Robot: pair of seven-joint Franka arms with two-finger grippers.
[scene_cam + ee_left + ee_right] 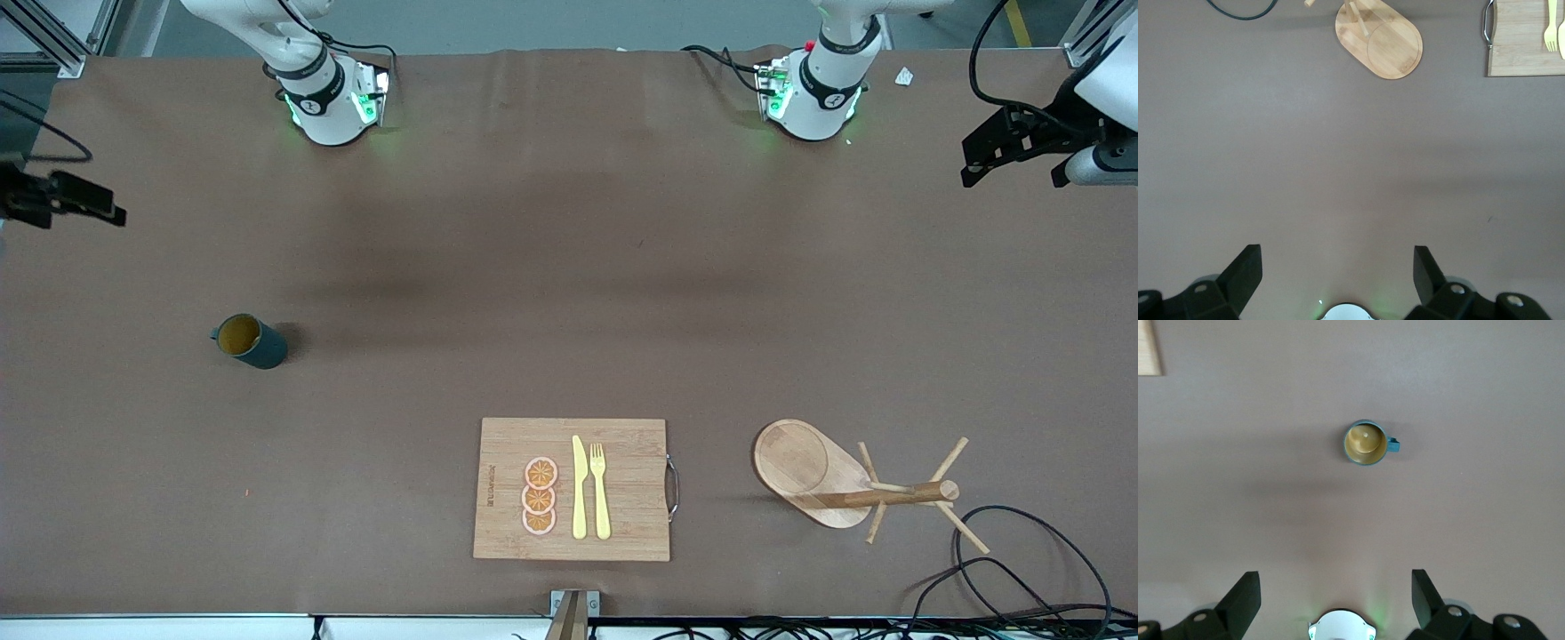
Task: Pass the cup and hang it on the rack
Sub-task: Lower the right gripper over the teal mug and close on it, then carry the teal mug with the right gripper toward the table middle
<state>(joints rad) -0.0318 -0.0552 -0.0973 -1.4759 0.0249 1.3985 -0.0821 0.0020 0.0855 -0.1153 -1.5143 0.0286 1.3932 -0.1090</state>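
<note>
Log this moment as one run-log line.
stage: not started | cup: upright on table, right arm's end | rack: standing, left arm's end | left pincer: open, waiting | right pincer: open, above cup

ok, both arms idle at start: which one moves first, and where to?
Probably the right gripper: open, it should descend toward the teal mug, upright at its end of the table. The left gripper, also open, waits near the mug tree, whose pegs are bare.

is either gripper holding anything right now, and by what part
Nothing is held. The left gripper and right gripper are both open and empty; the cup stands alone on the table.
</note>
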